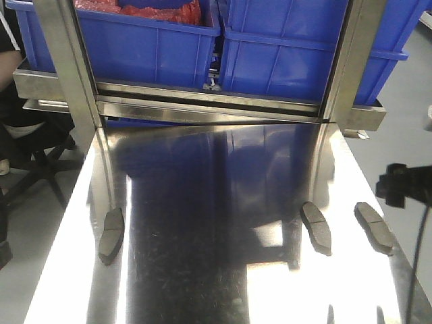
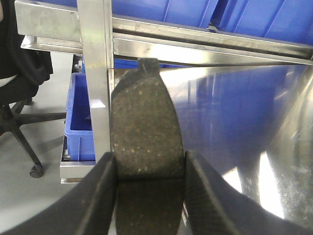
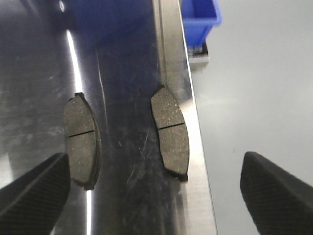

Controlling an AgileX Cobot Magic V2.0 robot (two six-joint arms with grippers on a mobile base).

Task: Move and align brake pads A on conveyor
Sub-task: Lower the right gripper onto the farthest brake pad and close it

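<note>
Left wrist-mounted view: the left gripper point(image 2: 149, 156) is clenched on a brake pad point(image 2: 146, 117), its fingers point(image 2: 93, 196) pressing both long edges at the centre groove, and the pad fills the middle of the frame beside a steel post point(image 2: 95, 73). Right wrist-mounted view: the right gripper point(image 3: 155, 157) is spread wide, one finger in each lower corner. Between them on the steel table point(image 3: 127, 73) lie a left pad point(image 3: 80, 142) just above the lower-left finger and a right pad point(image 3: 169, 132) at centre, along the table's edge.
</note>
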